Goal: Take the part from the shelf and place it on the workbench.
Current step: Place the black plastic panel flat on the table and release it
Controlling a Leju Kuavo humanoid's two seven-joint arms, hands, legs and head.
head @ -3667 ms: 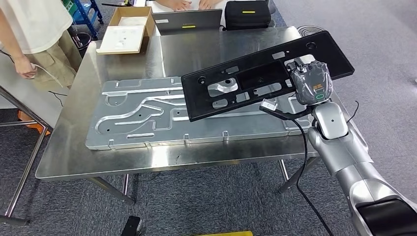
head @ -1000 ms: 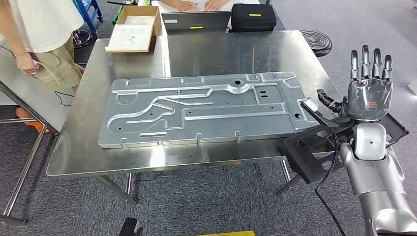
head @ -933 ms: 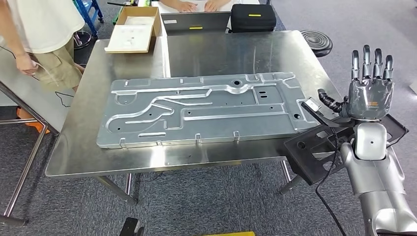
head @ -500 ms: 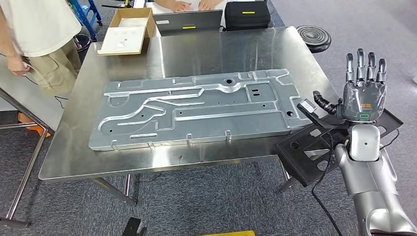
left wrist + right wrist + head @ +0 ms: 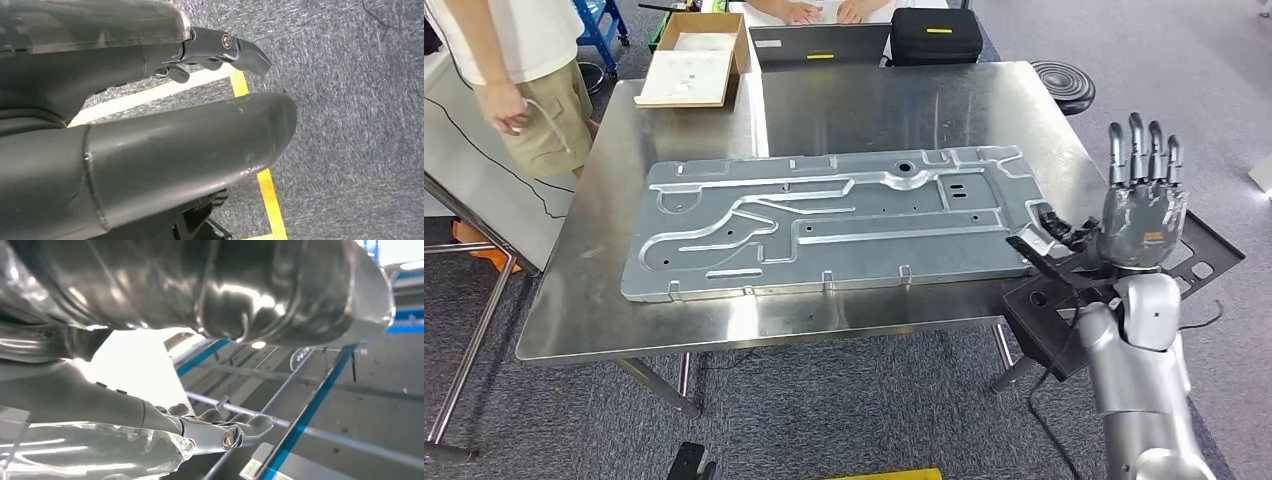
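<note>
A: Where is the black part (image 5: 1064, 320) lying at this moment?

B: It is hanging off the right front corner of the steel workbench (image 5: 894, 105), past the edge. It is sitting tilted below the table top, and it is not resting flat on the surface (the far end is reaching out over the grey carpet).

A: And the right hand (image 5: 1142, 205)?

B: It is standing upright just above the part, beside that same corner of the workbench. Its fingers (image 5: 1136, 148) are stretched out straight and apart, pointing up, and they are grasping nothing. Whether the wrist is touching the part, I cannot tell.

A: What is the left hand (image 5: 150, 115) doing?

B: In the left wrist view it is hanging over the carpet and a yellow floor line (image 5: 260, 175). Its fingers are curving a little and nothing is between them.

A: What is lying on the workbench itself?

B: A large silver metal panel (image 5: 834, 220) is lying flat in the middle. At the far edge a cardboard box (image 5: 694, 62), a laptop (image 5: 819, 45) and a black case (image 5: 937, 35) are standing. A person (image 5: 519, 70) is standing near the left far corner of the workbench.
</note>
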